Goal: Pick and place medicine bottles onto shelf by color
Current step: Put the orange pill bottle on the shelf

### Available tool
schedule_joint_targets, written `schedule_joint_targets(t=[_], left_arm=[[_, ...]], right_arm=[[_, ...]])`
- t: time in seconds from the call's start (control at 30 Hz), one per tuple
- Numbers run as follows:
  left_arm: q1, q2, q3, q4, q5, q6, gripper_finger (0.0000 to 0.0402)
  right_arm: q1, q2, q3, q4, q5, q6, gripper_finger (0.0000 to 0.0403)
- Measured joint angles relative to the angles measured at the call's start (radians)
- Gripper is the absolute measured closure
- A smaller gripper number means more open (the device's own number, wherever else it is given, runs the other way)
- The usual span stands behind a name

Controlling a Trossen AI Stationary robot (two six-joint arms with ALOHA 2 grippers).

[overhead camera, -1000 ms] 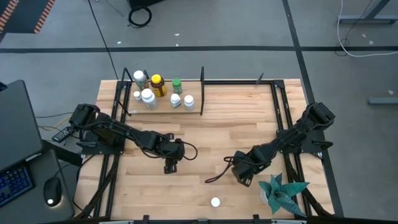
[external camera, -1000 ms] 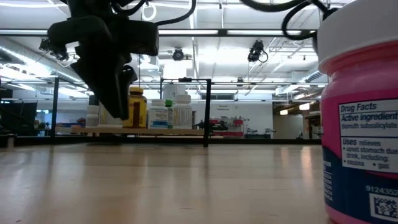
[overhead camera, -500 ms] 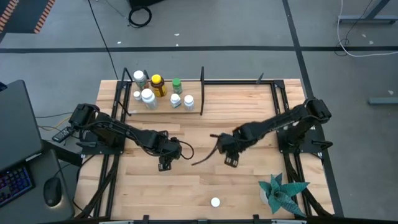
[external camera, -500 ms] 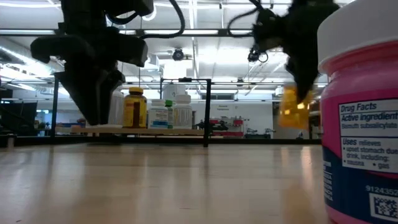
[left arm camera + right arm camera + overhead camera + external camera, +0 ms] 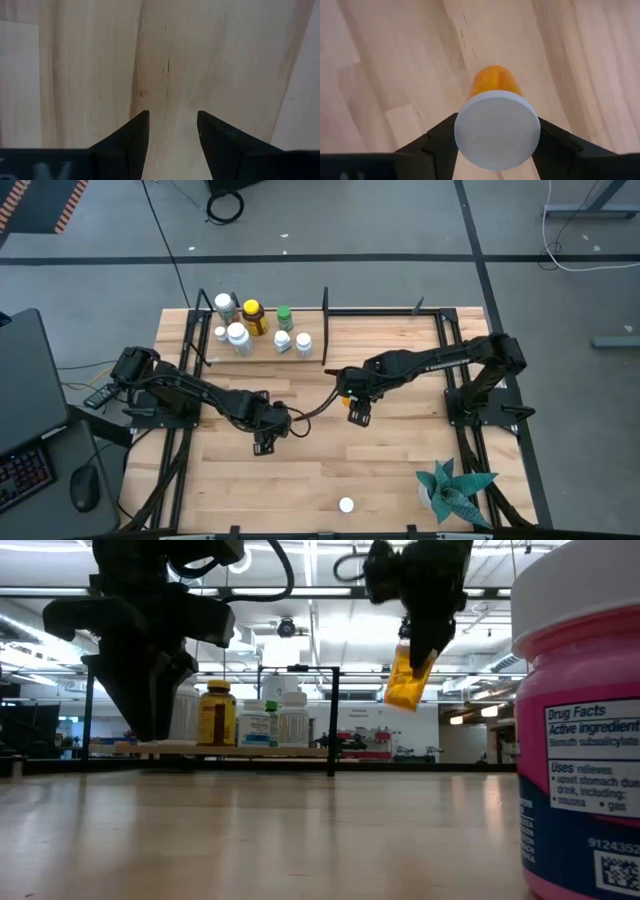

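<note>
Orange bottle (image 5: 496,84) with a white cap (image 5: 497,131), pinched at the cap between the two dark fingers (image 5: 440,140) of the right gripper (image 5: 358,411). Body hanging below the fingers, tilted, well clear of the tabletop (image 5: 400,470) in the low view (image 5: 404,680). Seen from above, carried over the middle of the table, just to the right of the black upright divider (image 5: 325,327) and in front of the shelf (image 5: 262,358).

On the shelf, left of the divider, a cluster of medicine bottles: an amber one with a yellow cap (image 5: 253,317), a green-capped one (image 5: 285,317), several white ones (image 5: 238,337) standing near each other.

Left gripper (image 5: 264,444) over bare wood at the table's left-centre, well apart from the orange bottle, fingers (image 5: 129,137) spread with nothing between them, only wood grain in the gap.

One white-capped bottle (image 5: 346,505) alone near the front edge; a pink bottle (image 5: 580,730) looming close at the low view's right side. Teal spiky plant (image 5: 452,488) at the front right corner.
</note>
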Motion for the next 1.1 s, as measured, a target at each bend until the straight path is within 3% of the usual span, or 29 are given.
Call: schedule_joint_targets(t=[0.2, 0.67, 0.87, 1.1], left_arm=[[-0.001, 0.000, 0.000, -0.005, 0.000, -0.006, 0.0230], [-0.081, -0.001, 0.000, -0.225, -0.063, -0.039, 0.0230], [-0.139, -0.001, 0.000, -0.250, -0.127, -0.039, 0.0230], [-0.154, -0.001, 0.000, -0.225, -0.132, -0.071, 0.0230]], right_arm=[[-0.030, 0.134, 0.047, -0.019, -0.058, -0.071, 0.0185], [-0.080, 0.429, 0.415, -0.093, -0.060, -0.264, 0.0184], [-0.099, 0.489, 0.448, -0.107, -0.098, -0.291, 0.0183], [-0.113, 0.489, 0.449, -0.111, -0.109, -0.301, 0.0176]])
